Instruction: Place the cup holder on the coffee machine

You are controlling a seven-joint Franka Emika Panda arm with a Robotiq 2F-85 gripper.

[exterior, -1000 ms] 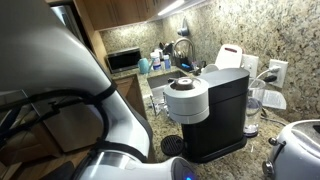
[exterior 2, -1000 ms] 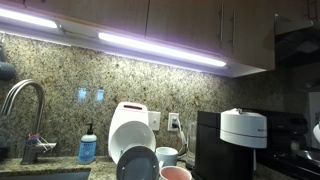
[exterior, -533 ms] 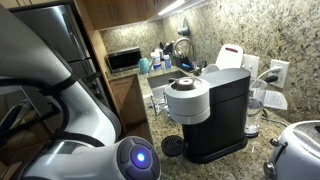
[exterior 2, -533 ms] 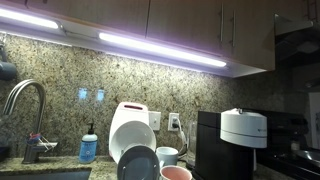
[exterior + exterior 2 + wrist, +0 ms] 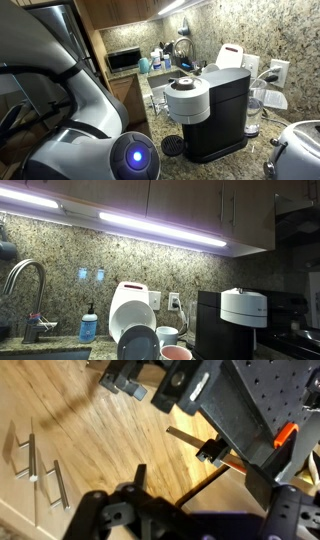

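Note:
The coffee machine (image 5: 210, 110) stands on the granite counter, black and boxy with a round silver-grey head; it also shows in an exterior view (image 5: 232, 318). The cup holder (image 5: 173, 146), a small round black disc, lies on the counter at the machine's front foot. My gripper (image 5: 210, 498) shows only in the wrist view. Its dark fingers are spread apart with nothing between them. It faces a wooden floor and a black frame, away from the counter. My arm's grey links and a blue-lit joint (image 5: 134, 158) fill the near left.
A white-and-chrome appliance (image 5: 297, 150) stands to the right of the machine. A sink tap (image 5: 22, 285), soap bottle (image 5: 88, 328), white board (image 5: 130, 308), plates and cups (image 5: 168, 335) sit along the counter. Cabinet handles (image 5: 30, 460) show below.
My arm has swung in the exterior view: the blue-lit joint came up into sight and shifted left. The coffee machine and cup holder have not moved.

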